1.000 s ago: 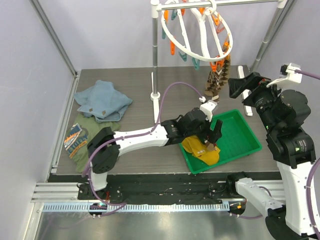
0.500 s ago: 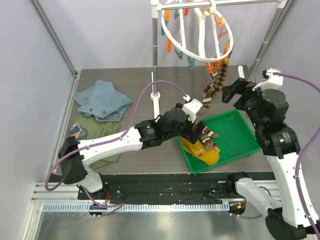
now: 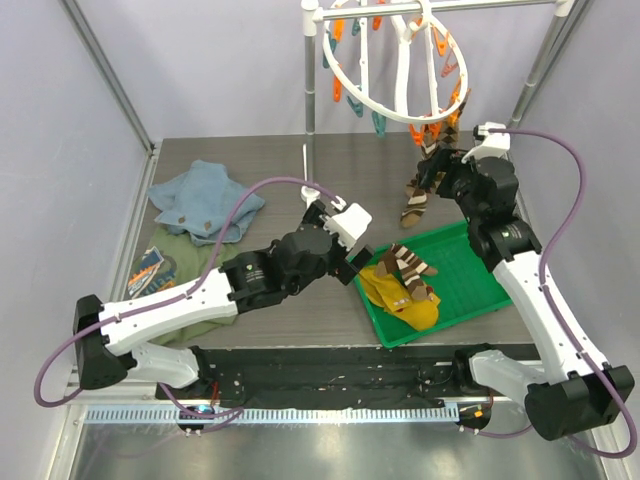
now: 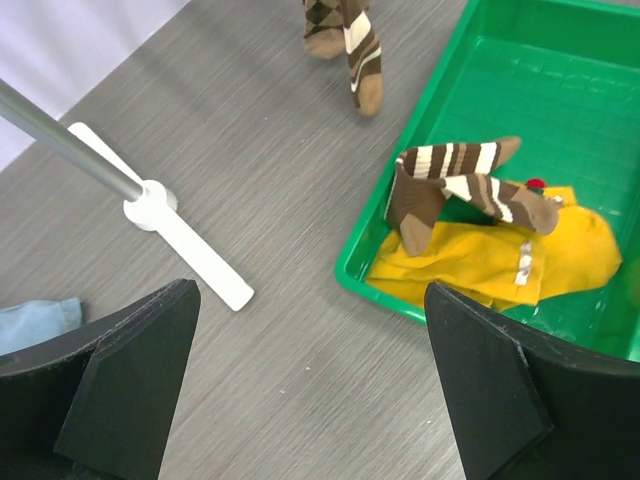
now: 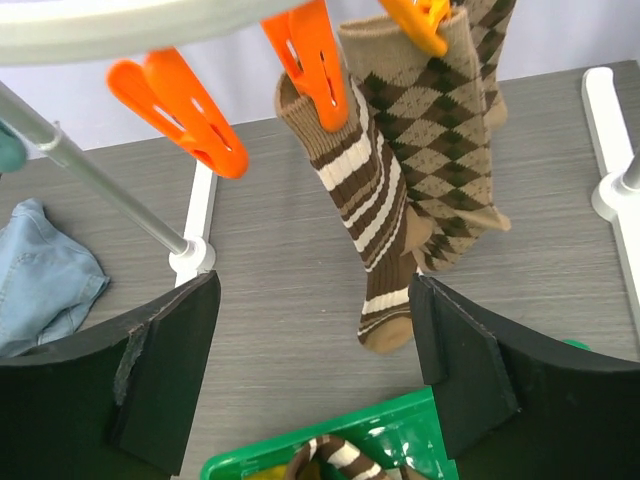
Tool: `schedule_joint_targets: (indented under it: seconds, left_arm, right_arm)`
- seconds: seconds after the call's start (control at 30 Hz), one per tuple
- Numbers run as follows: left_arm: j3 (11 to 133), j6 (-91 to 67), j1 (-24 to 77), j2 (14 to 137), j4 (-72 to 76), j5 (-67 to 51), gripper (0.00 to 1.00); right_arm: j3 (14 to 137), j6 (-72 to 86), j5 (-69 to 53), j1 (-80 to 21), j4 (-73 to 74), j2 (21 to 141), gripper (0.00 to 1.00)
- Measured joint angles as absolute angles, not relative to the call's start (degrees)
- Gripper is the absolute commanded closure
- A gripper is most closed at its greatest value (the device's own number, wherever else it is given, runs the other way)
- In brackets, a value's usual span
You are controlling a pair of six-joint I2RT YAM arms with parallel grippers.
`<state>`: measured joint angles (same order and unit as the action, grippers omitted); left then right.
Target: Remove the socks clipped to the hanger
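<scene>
Right wrist view is showing the right gripper (image 5: 315,365), jaws standing wide apart and gripping nothing, facing the ribbed brown-and-white striped sock (image 5: 368,215) hanging at 12 o'clock from their gap. Its long axis is running 12 to 6, with the cuff pinched in an orange clip (image 5: 310,55) on the white plastic hanger (image 5: 100,30). A diamond-patterned sock (image 5: 435,140) is dangling just beside it at 2 o'clock. This arm is sitting far nearer than the left gripper (image 4: 310,390), whose jaws are likewise gaping empty over the desk (image 4: 250,150), where yellow socks (image 4: 470,265) are lying limp in the green tray (image 4: 560,80)
</scene>
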<state>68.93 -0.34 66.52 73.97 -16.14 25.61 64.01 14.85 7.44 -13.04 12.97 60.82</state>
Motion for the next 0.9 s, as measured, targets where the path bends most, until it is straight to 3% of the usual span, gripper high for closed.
schedule_joint_targets:
  seconds: [0.3, 0.4, 0.5, 0.9]
  left_arm:
    - [67.4, 2.4, 69.9, 72.6, -16.2, 28.6, 0.00]
    - [67.2, 2.9, 70.5, 71.5, -16.1, 29.5, 0.00]
    - [67.2, 3.1, 70.8, 70.7, -16.1, 29.6, 0.00]
    - [67.2, 3.5, 70.9, 70.1, -16.1, 30.9, 0.00]
  right_arm:
    - [54.7, 19.3, 7.4, -13.0, 8.3, 60.2, 0.29]
    - [47.1, 22.8, 6.7, -13.0, 9.6, 56.2, 0.46]
    - [40.9, 25.7, 4.9, -13.0, 10.8, 53.4, 0.55]
    - [21.1, 37.6, -8.0, -14.6, 5.4, 53.3, 0.59]
